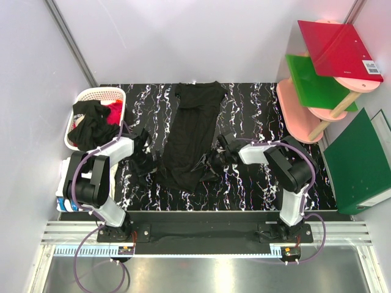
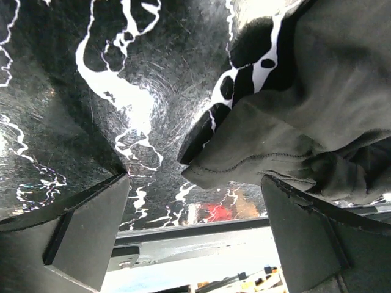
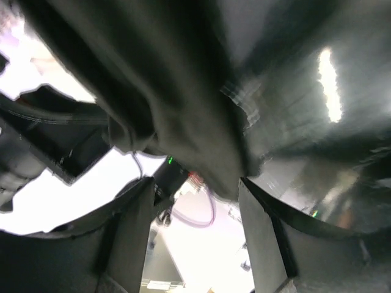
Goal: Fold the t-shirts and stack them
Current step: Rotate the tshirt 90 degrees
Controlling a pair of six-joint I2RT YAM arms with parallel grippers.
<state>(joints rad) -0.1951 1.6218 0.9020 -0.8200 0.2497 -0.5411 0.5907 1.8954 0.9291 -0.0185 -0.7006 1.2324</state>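
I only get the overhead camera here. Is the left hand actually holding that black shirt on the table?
Observer: No. Its wrist camera shows the left hand open, with the black shirt lying stitched hem first on the table ahead, unpinched.
Operator: And the right hand?
Observer: Partly open and closing; the shirt hangs just ahead of it, though that picture is blurred.
Operator: Anything caught in it?
Observer: Nothing I can see; bright background shows through its gap.

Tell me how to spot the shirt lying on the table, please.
Start at the black table veined with white. Down its middle lies a long black t-shirt. Unlike the black and red clothes heaped in the white basket at the left, it is spread out lengthwise.
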